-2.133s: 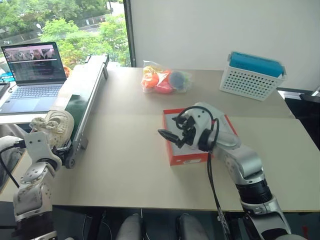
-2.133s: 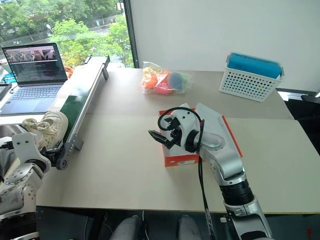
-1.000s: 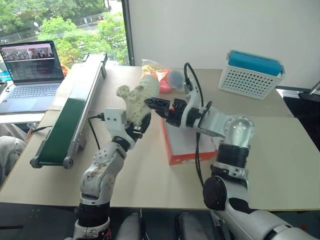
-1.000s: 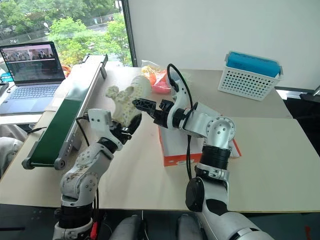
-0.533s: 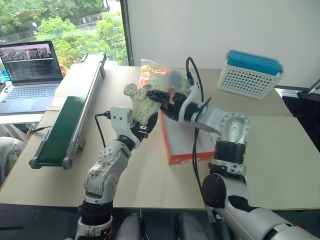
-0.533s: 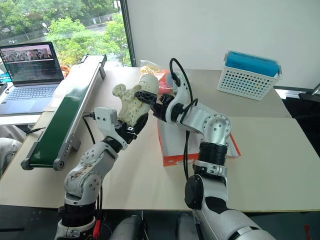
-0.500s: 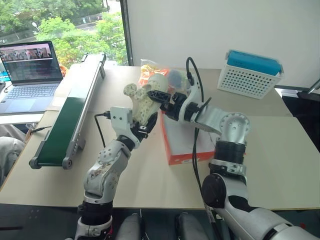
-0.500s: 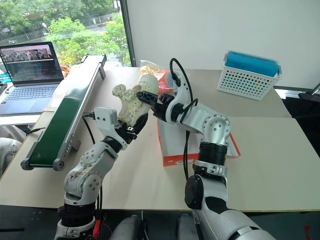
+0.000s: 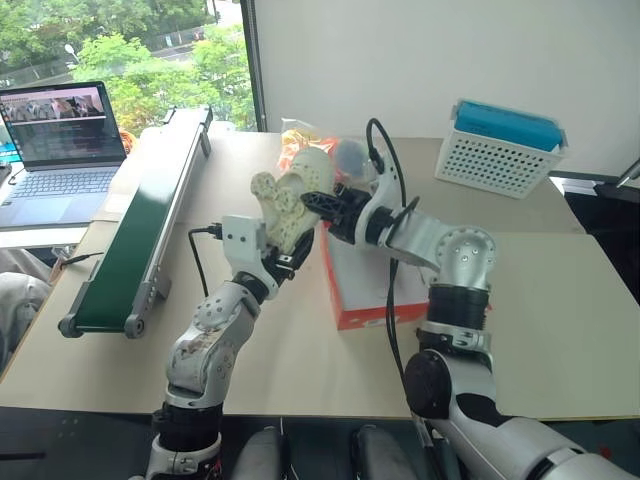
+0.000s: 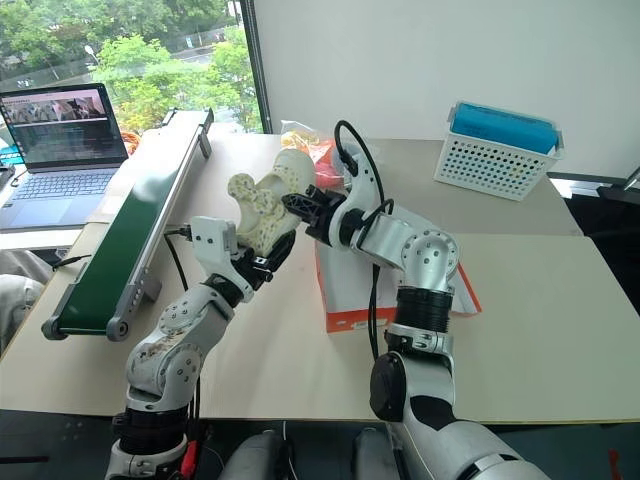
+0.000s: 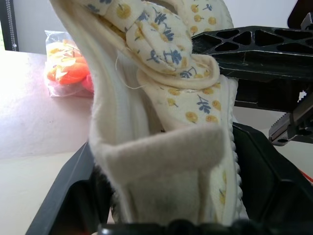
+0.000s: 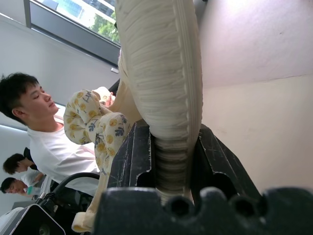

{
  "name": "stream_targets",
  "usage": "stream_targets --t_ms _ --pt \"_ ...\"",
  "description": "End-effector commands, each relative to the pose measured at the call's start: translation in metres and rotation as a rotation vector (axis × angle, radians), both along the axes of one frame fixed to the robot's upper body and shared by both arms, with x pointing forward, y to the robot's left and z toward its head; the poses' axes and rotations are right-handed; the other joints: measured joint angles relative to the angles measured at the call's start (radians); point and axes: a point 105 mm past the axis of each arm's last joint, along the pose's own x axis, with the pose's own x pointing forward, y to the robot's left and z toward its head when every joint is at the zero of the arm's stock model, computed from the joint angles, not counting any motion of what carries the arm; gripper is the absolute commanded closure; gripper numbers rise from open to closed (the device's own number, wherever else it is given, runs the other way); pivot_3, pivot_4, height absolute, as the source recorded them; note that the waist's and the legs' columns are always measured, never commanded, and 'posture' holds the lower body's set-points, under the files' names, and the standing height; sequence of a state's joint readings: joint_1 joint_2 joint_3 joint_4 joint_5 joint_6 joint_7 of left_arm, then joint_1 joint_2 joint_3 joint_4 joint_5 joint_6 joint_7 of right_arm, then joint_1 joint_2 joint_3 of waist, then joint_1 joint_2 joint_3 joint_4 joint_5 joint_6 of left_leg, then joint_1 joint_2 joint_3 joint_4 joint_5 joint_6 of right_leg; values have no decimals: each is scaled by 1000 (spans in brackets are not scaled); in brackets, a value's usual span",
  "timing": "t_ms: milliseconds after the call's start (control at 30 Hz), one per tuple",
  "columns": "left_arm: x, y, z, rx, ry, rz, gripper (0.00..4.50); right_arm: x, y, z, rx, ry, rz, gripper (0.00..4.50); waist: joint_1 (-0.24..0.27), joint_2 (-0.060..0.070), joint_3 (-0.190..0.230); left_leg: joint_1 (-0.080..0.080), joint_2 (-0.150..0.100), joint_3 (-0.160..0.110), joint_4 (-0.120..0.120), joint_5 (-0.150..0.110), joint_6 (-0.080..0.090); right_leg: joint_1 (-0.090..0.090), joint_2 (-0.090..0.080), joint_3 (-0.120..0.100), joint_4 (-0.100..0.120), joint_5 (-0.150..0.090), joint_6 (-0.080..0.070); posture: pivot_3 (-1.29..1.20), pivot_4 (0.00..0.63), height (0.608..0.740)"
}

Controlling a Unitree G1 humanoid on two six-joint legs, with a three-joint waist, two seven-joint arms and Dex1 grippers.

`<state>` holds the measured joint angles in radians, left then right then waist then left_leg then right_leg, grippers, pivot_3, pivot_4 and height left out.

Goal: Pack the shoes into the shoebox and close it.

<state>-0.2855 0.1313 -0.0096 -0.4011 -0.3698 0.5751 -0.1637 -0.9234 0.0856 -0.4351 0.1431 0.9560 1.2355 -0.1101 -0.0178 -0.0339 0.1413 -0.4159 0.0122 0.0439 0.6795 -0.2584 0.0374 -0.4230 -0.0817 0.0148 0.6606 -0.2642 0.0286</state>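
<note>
One cream shoe (image 9: 293, 203) up in the air above the table (image 9: 560, 300), just left of the red shoebox (image 9: 372, 290). Held from below between the wide black fingers of the left gripper (image 9: 290, 252). Pinched too by the right gripper (image 9: 322, 204), fingers close on the ribbed sole. Behind the shoe, a bag of toys (image 9: 340, 155). Farther right, a white basket (image 9: 497, 152). Off to the left, a long green belt (image 9: 135, 237) and a laptop (image 9: 62, 150). Right arm stretched over the shoebox, hiding part of its top.

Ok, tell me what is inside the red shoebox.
The red shoebox lies on the table with its lid off, and white paper lining shows inside, though much of the inside is hidden. The right arm crosses above it; both grippers hold one cream shoe beside it.
</note>
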Motion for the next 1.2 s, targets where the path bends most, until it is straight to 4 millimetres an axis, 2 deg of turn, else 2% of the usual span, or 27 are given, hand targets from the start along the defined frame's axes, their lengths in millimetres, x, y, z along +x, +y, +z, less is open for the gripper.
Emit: stream_targets --t_ms 33,100,200,233,367,467,567,667,767,900,1200 --pt "-6 -2 17 32 -94 -13 52 -4 -1 22 52 -103 -24 3950 0 0 0 0 0 0 0 0 0 0 0 0 0 0 0 0 150 740" --pt "-6 -3 15 45 -89 -10 52 -2 -4 24 61 -109 -53 3950 1 0 0 0 0 0 0 0 0 0 0 0 0 0 0 0 150 740" --pt "-11 -7 14 76 -99 -52 52 14 -26 29 52 -121 -181 3950 1 0 0 0 0 0 0 0 0 0 0 0 0 0 0 0 150 740" --pt "-13 -8 14 79 -97 -61 52 20 -35 32 36 -129 -210 3950 1 1 0 0 0 0 0 0 0 0 0 0 0 0 0 0 150 740" --pt "-23 -6 5 130 -69 -114 52 40 -87 51 -220 -190 -285 3950 8 4 3 0 0 0 1 0 0 0 0 0 -1 0 0 0 150 740" --pt "-30 -11 -1 161 -48 -173 52 42 -106 43 -414 -165 -241 3950 8 6 4 -1 -2 0 0 0 1 0 -2 -1 -4 0 0 0 150 740" --pt "-44 -20 -17 270 -31 -293 52 41 -117 29 -535 -110 -180 3950 -7 6 4 -1 1 2 -1 0 2 0 2 1 -5 0 0 0 150 740" --pt "-56 -20 -29 361 -27 -383 52 38 -122 13 -628 -54 -117 3950 -24 7 4 0 3 4 -2 0 2 1 3 4 -6 0 0 0 150 740" --pt "-60 -18 -29 388 -27 -421 52 39 -124 -8 -752 -32 -64 3950 -22 10 7 0 3 4 -2 0 2 0 3 5 -10 1 -1 0 150 740" --pt "-61 -18 -27 394 -35 -423 52 48 -139 -39 -946 -11 -61 3950 -18 10 7 0 2 4 -1 0 2 1 3 4 -12 1 0 0 150 740" --pt "-63 -18 -26 380 -42 -380 52 56 -148 -62 -1072 -5 11 3950 0 10 7 1 2 4 -1 0 2 1 2 4 -12 2 0 0 150 740"
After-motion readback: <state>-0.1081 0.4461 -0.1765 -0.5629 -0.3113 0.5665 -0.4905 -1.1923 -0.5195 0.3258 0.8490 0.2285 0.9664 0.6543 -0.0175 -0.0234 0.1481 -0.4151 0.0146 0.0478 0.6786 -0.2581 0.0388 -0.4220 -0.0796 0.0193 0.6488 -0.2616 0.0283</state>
